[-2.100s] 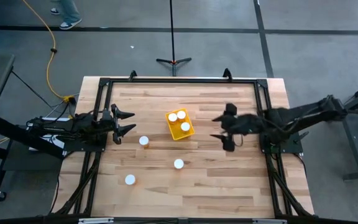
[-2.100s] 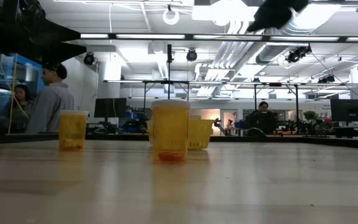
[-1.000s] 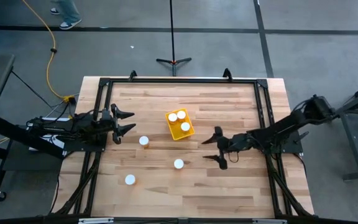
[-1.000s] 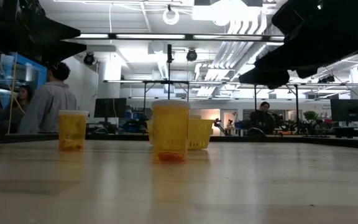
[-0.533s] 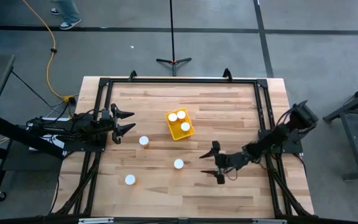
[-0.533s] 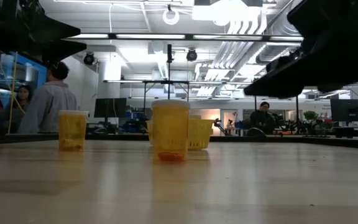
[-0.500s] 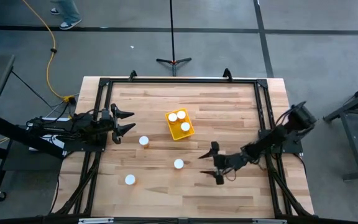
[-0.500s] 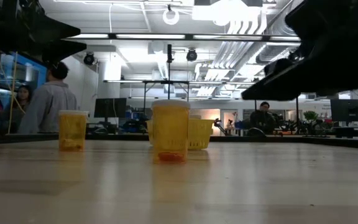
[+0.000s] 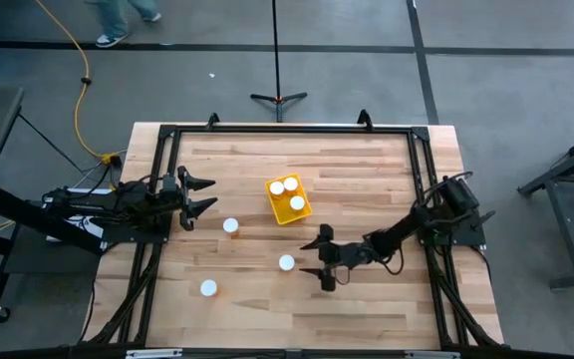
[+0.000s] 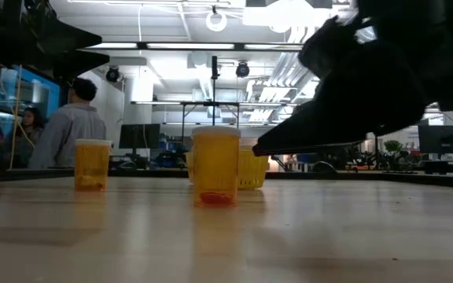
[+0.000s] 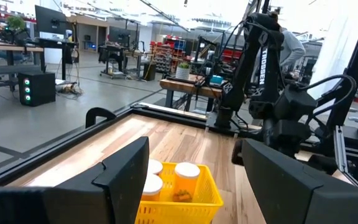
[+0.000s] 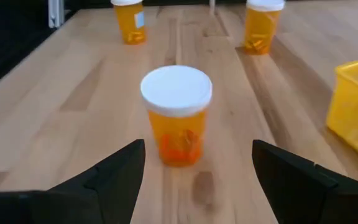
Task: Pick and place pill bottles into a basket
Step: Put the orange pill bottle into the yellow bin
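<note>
The yellow basket stands mid-table with three white-capped pill bottles upright inside. Three more bottles stand upright on the wood: one to the basket's left, one nearer, one near the front left. My right gripper is open, low over the table just right of the nearer bottle, its fingers pointing at it without touching. My left gripper is open and empty at the table's left edge; its wrist view shows the basket.
A black frame runs along the table's edges. In the low view, the nearer bottle stands in front of the basket, with another bottle to the left. People stand in the room behind.
My right gripper has gone from the table's right side toward the left and near edges and down, toward the nearer bottle, staying open. The bottles and the basket have kept still.
</note>
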